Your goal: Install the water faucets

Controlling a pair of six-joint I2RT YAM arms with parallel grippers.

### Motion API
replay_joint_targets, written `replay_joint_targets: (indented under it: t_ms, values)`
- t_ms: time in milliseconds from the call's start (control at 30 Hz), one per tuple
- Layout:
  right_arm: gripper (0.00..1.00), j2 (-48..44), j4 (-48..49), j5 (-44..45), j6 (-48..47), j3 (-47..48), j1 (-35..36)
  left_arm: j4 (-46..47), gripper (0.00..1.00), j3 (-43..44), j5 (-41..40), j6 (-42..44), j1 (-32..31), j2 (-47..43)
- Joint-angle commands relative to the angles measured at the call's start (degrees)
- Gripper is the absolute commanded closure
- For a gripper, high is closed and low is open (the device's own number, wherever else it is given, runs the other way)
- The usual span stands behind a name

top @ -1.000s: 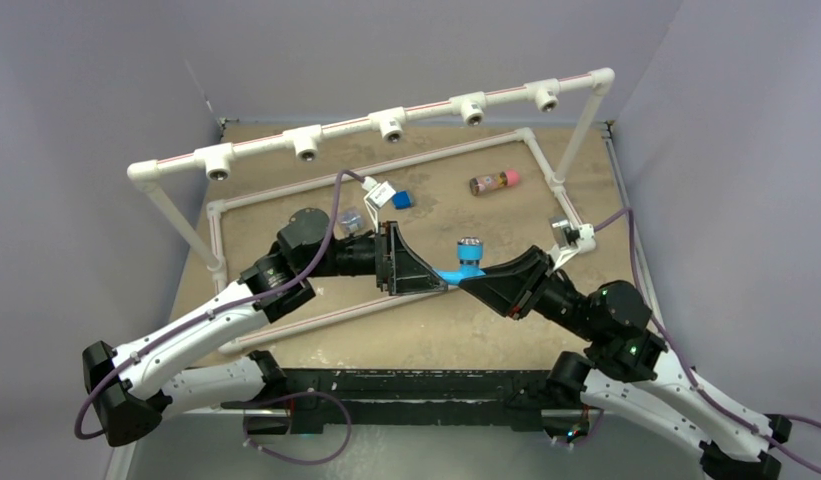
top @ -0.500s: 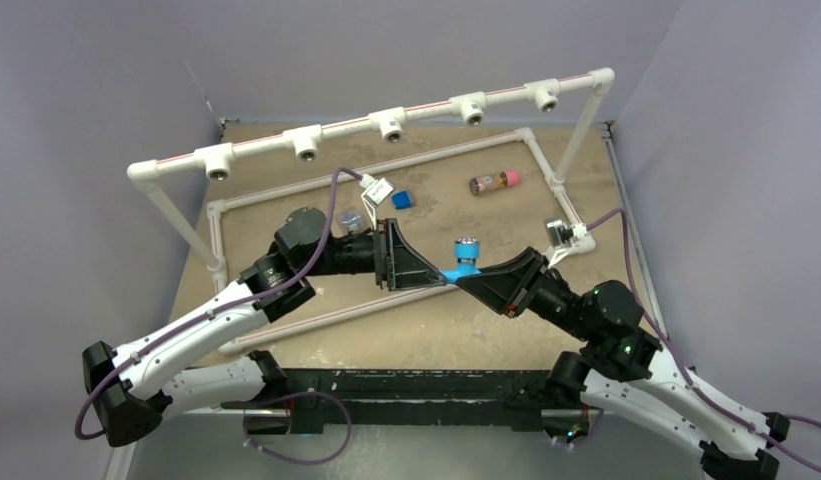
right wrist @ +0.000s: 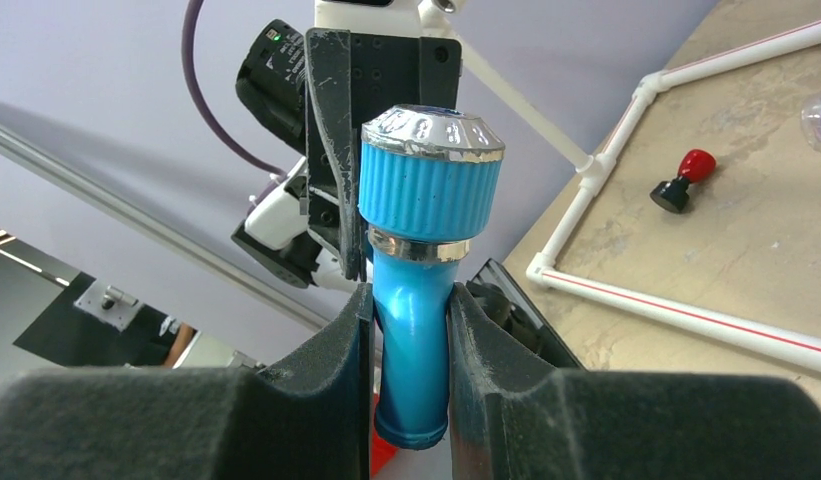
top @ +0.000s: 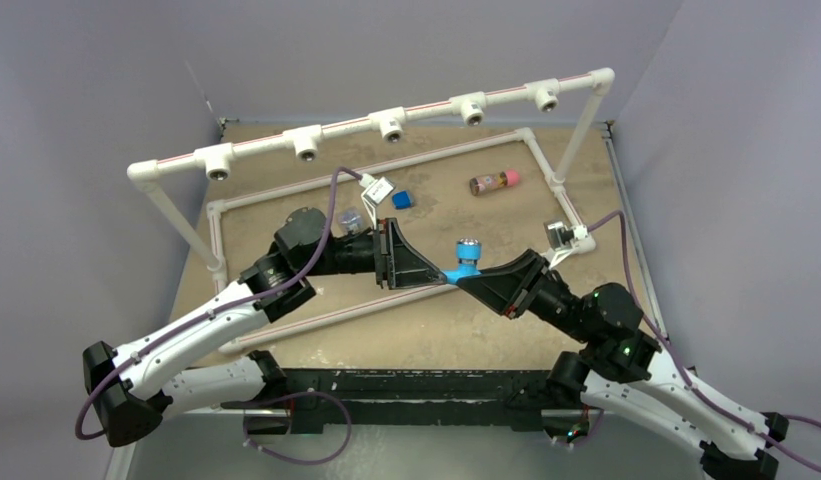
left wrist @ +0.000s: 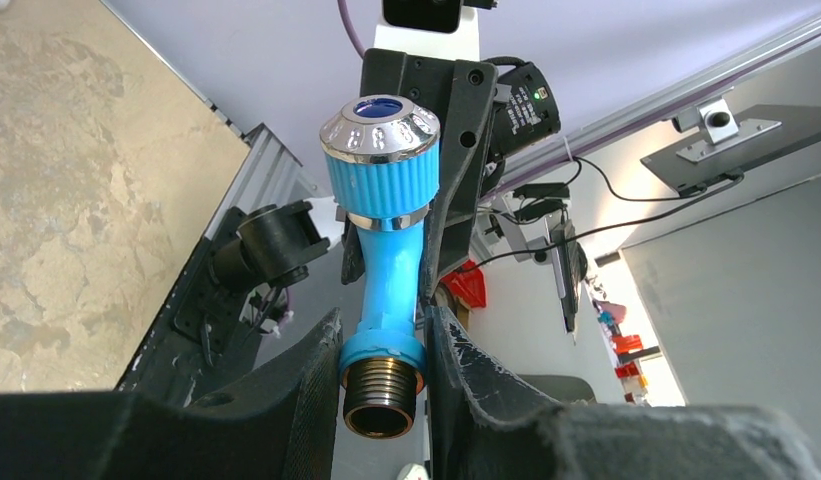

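Observation:
A light-blue water faucet point(top: 458, 270) with a chrome-capped ribbed knob hangs above the middle of the table, held between the two arms. My right gripper point(right wrist: 410, 350) is shut on its smooth blue spout point(right wrist: 414, 340). In the left wrist view, my left gripper point(left wrist: 383, 370) has both fingers pressed on the blue collar just above the brass threaded end of the faucet point(left wrist: 386, 270). From above, the left gripper point(top: 442, 283) and the right gripper point(top: 466, 281) meet tip to tip under the knob.
A white pipe frame point(top: 426, 158) stands on the table, and its raised rail point(top: 346, 130) carries several downward tee sockets. A dark-blue cube point(top: 402, 200), a brown cylinder with a pink cap point(top: 494, 182) and a small red-and-black piece point(right wrist: 684, 180) lie on the table.
My left gripper's jaws have come together onto the faucet's threaded end. The right gripper has kept its hold, and both arms have barely moved.

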Motion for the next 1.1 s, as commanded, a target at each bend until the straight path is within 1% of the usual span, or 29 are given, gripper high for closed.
replay_joint_targets:
  t_ms: [0,33,100,200,300,467,833,933,1000,1033,1067]
  values:
    - [0.75,-1.30,1.07,2.54,0.63,0.03,0.08,3.33,1.00,0.63,0.84,-0.50,0.26,-1.45]
    - [0.69,-1.54,0.94,2.61,0.66,0.03,0.08,3.33,1.00,0.49,0.79,-0.67,0.26,-1.52]
    - [0.60,-1.84,0.76,2.68,0.83,0.27,0.08,3.35,1.00,0.32,0.62,-1.00,0.27,-1.73]
    - [0.52,-2.39,0.49,2.76,1.18,0.50,0.04,3.53,1.00,0.15,0.44,-1.52,0.29,-1.96]
    - [0.49,-3.19,0.05,2.80,1.49,0.80,0.08,3.68,1.00,0.02,0.39,-1.91,0.27,-2.29]
    - [0.49,-3.89,-0.17,2.35,1.51,1.15,0.08,4.07,1.00,-0.27,0.57,-2.28,0.29,-2.39]
    - [0.61,-4.07,0.09,1.69,1.16,1.46,0.08,4.64,1.00,-0.44,0.72,-2.97,0.29,-1.97]
    - [0.66,-4.13,0.13,1.71,1.31,1.40,0.08,4.64,1.00,-0.60,0.78,-3.14,0.29,-1.91]
    - [0.77,-4.13,0.34,1.51,1.49,1.34,0.07,4.71,1.00,-0.82,0.74,-3.33,0.26,-1.86]
    - [0.85,-3.99,0.47,1.37,1.50,1.29,0.08,4.79,1.00,-0.88,0.78,-3.48,0.24,-1.80]
    - [0.97,-3.91,0.49,1.38,1.51,1.25,0.08,4.89,1.00,-0.93,0.87,-3.67,0.28,-1.70]
